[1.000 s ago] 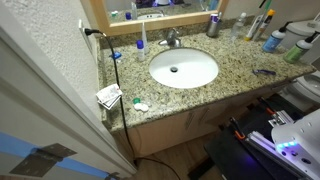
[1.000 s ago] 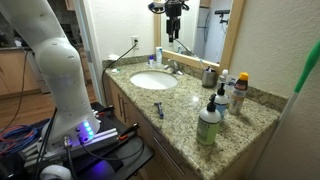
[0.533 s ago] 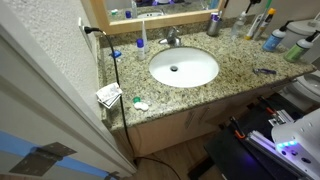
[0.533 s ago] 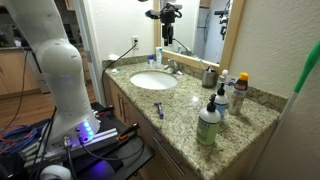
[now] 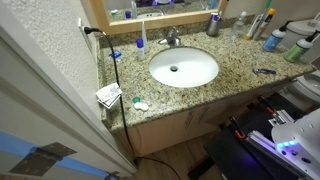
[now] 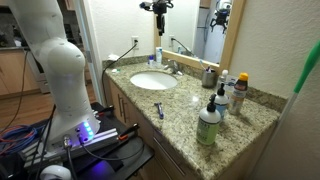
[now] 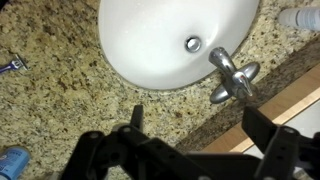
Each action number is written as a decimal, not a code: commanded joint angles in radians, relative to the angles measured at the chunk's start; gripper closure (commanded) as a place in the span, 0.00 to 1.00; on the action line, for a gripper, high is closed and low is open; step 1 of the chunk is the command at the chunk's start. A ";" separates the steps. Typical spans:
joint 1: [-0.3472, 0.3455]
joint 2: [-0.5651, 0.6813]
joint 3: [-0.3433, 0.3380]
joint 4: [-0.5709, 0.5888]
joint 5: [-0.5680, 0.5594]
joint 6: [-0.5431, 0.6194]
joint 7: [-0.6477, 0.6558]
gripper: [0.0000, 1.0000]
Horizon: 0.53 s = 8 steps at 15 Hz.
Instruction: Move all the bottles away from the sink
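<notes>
High above the white oval sink (image 6: 153,81) set in the speckled beige granite bench (image 6: 186,96), the jaws are spread as wide as they go and hold nothing. In the wrist view the sink and its chrome faucet (image 7: 232,75) lie below them. The small plastic bottles, among them a pale green one (image 6: 208,126) and a dark pump-topped one (image 6: 220,100), stand clustered well to one side of the sink.

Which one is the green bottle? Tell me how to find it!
Find the white sink in the speckled counter, then go past the grey cup to the bunch of bottles. The green bottle stands farthest from the sink, the only green one.
</notes>
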 commanded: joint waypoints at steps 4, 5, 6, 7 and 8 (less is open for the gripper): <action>0.089 0.204 0.064 0.235 0.031 -0.053 -0.122 0.00; 0.110 0.236 0.075 0.293 0.021 -0.059 -0.121 0.00; 0.129 0.264 0.083 0.355 0.026 -0.083 -0.090 0.00; 0.119 0.189 0.061 0.219 0.015 -0.022 -0.081 0.00; 0.138 0.215 0.069 0.269 0.015 -0.034 -0.076 0.00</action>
